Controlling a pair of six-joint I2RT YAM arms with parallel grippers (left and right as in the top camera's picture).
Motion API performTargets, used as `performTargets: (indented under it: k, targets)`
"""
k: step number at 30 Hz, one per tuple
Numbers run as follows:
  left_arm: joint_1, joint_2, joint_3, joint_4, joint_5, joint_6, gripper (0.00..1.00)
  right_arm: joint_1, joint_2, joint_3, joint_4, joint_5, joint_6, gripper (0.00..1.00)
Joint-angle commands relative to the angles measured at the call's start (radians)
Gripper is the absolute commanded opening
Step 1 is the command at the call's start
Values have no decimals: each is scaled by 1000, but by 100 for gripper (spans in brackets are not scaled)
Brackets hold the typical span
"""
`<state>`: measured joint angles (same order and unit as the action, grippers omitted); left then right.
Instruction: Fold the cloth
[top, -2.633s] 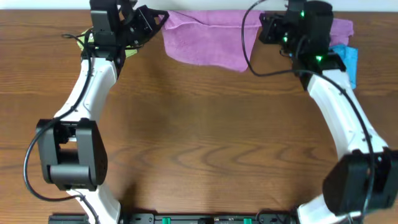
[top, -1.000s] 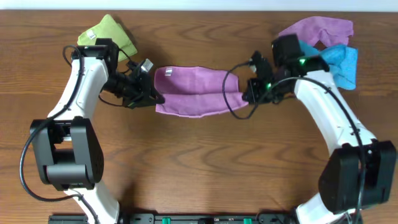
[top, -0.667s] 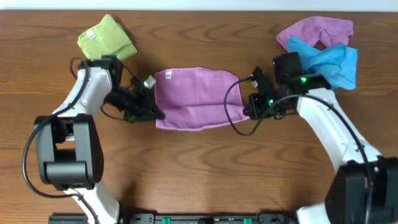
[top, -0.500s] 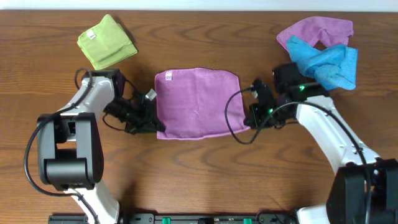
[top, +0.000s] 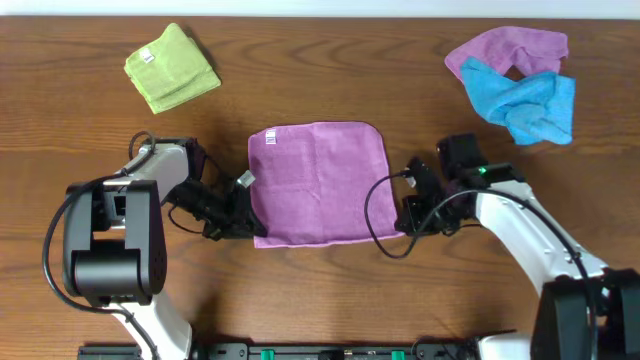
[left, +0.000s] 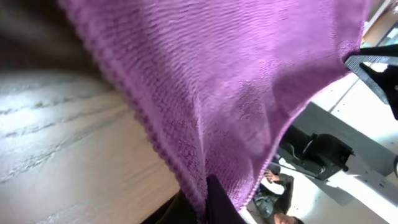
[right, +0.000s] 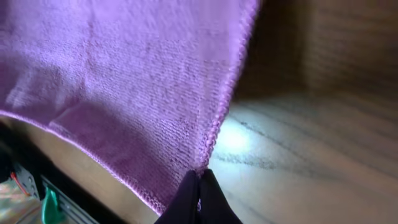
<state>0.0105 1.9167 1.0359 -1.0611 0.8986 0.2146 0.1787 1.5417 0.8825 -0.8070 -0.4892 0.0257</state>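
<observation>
The lilac-purple cloth (top: 318, 182) lies spread as a square on the middle of the table, its white tag (top: 268, 138) at the far left corner. My left gripper (top: 243, 222) is shut on the cloth's near left corner, seen as purple fabric pinched between dark fingers in the left wrist view (left: 205, 196). My right gripper (top: 405, 222) is shut on the near right corner, which shows pinched in the right wrist view (right: 199, 180). The cloth fills most of both wrist views (left: 236, 81) (right: 118, 81).
A folded lime-green cloth (top: 172, 68) lies at the far left. A second purple cloth (top: 510, 45) lies crumpled at the far right under a bright blue cloth (top: 525, 98). Bare wooden table (top: 320, 290) lies in front.
Both grippers have pulled the cloth from the far edge toward the front, and it has spread from a bunched strip into a flat square. The green, blue and second purple cloths have come fully into view.
</observation>
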Motion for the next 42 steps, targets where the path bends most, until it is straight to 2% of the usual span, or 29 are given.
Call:
performTargets:
  k: [1, 10, 15, 19, 25, 33, 42]
  targets:
    - [2, -5, -4, 23, 51, -7, 6, 6, -47, -2, 61, -8, 38, 2]
    - [2, -88, -3, 305, 24, -317, 6, 6, -53, -2, 312, 83, 121, 1]
    - [2, -100, -3, 499, -79, -518, 6, 6, -43, -2, 434, 127, 166, 1]
    - [2, -100, -3, 642, -129, -614, 6, 6, -10, -2, 521, 162, 214, 1]
    - [0, -100, -3, 789, -175, -712, 6, 6, 54, -2, 642, 167, 233, 1]
    - [-23, -100, -3, 909, -262, -769, 6, 6, 130, 0, 795, 205, 244, 1]
    - [-88, -99, -3, 969, -427, -795, 6, 6, 205, 10, 910, 243, 247, 1]
